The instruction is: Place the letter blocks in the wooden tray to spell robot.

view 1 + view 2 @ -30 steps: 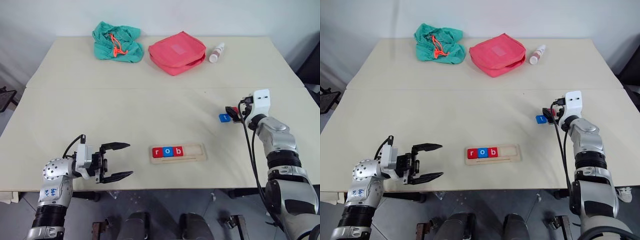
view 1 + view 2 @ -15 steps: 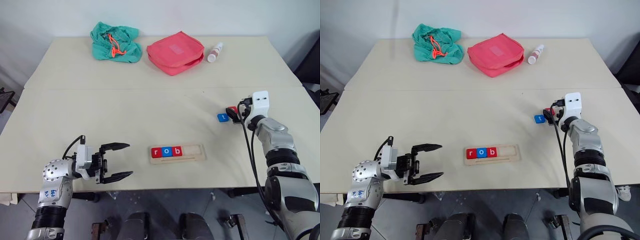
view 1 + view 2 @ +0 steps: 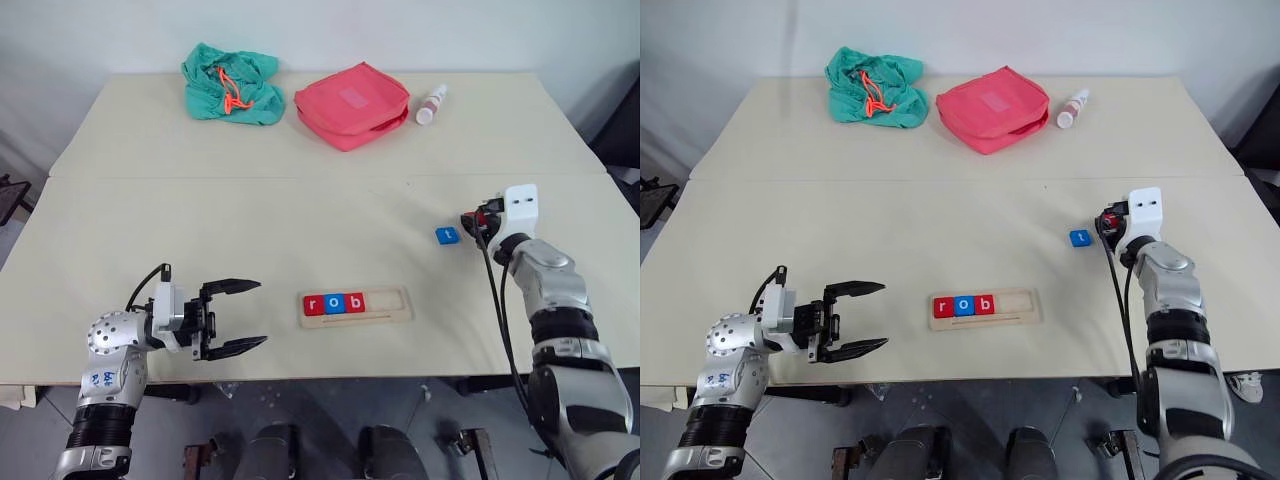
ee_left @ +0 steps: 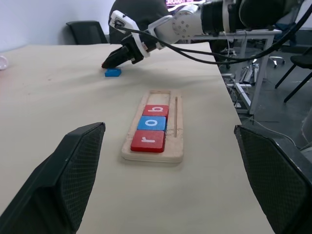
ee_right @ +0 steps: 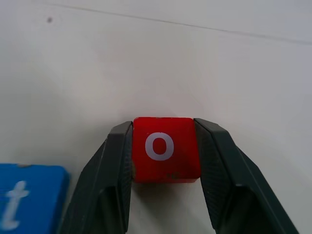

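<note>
While 3 letter blocks already sit in the wooden tray (image 3: 356, 305) at lower centre of the left eye view, the right gripper (image 5: 163, 161) pinches a 4th, the red "o" block (image 5: 165, 148), its 2 black fingers (image 5: 114, 180) pressed against the tile's opposite sides. In the head views that gripper appears at the right of the frame, middle height, low over the table (image 3: 250, 220); whether the tile is still touching the surface cannot be told.

Just to the left of it in the frame, the blue "t" block (image 3: 447, 236) lies flat on the table, close beside the gripped tile but apart from it.

In the tray, the red "r" block (image 3: 314, 304), the blue "o" block (image 3: 335, 303) and the red "b" block (image 3: 355, 302) stand side by side, touching, filling the tray's left part; its right part is bare wood. A thin groove runs along the tray's near edge.

At lower left of the frame, the left gripper (image 3: 244, 315) hangs over the table's front edge with its 2 fingers spread wide, holding nothing, pointing toward the tray and well apart from it.

Along the far edge of the table, in the upper part of the frame, lie a crumpled teal cloth bag (image 3: 232, 84) with an orange cord, a red zip pouch (image 3: 352, 103) and a small white bottle (image 3: 431, 104) on its side.
</note>
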